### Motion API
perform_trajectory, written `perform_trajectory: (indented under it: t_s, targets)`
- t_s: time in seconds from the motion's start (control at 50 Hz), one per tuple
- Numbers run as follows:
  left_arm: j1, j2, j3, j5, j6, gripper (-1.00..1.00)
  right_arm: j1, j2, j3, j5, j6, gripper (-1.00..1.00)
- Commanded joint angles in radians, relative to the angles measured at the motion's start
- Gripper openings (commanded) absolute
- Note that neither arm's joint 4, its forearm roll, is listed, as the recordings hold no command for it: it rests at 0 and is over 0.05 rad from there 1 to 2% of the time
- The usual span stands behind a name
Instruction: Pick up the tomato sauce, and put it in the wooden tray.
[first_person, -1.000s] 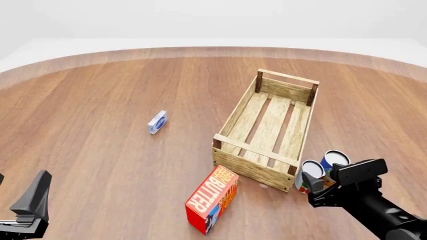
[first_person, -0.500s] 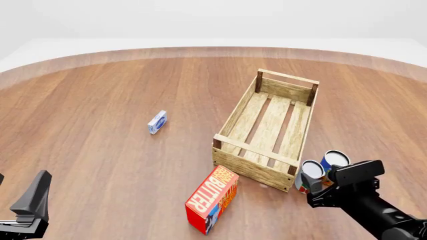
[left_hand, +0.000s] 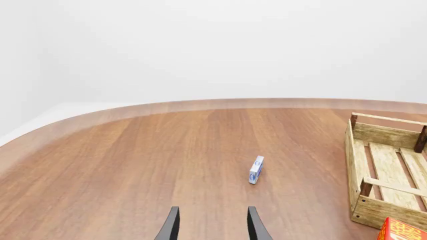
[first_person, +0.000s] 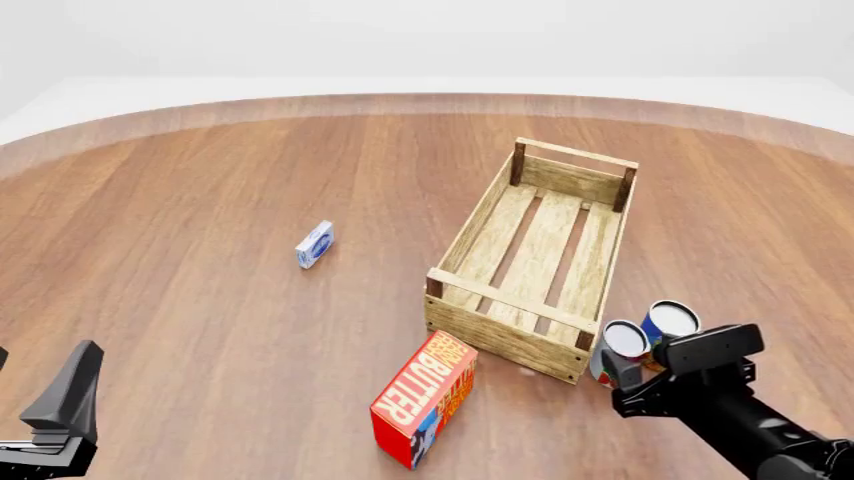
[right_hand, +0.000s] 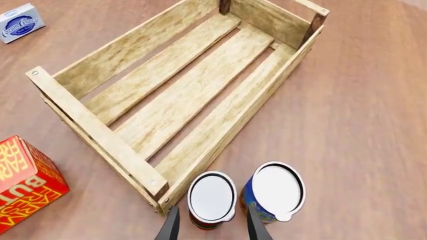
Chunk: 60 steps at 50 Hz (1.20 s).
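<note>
The tomato sauce (first_person: 621, 346) is a small can with a silver-white top, standing on the table by the near right corner of the wooden tray (first_person: 538, 255). In the right wrist view the can (right_hand: 211, 197) sits just beyond my open fingers, between their tips. My right gripper (right_hand: 210, 225) is open and empty, just short of the can; in the front view it (first_person: 638, 385) is low at the right. The tray (right_hand: 167, 95) is a light-wood slatted crate and holds nothing. My left gripper (left_hand: 210, 227) is open and empty, far left.
A larger blue-and-yellow can (first_person: 669, 326) stands right beside the tomato sauce, also in the right wrist view (right_hand: 275, 192). A red-orange butter box (first_person: 424, 398) lies in front of the tray. A small blue-white box (first_person: 315, 244) lies at mid-table.
My right gripper has moved slightly left, in toward the can, and dropped a little. The cans, tray and left arm have not moved.
</note>
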Motion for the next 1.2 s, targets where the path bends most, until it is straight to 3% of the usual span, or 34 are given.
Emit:
perform_trajectory:
  t_s: [0.02, 1.2]
  targets:
    - [0.0, 0.0, 0.0, 0.0, 0.0, 1.0, -0.001, 0.035, 0.0, -0.029, 0.002, 1.0]
    - [0.0, 0.0, 0.0, 0.0, 0.0, 1.0, 0.006, 0.145, -0.01, -0.105, 0.004, 1.0]
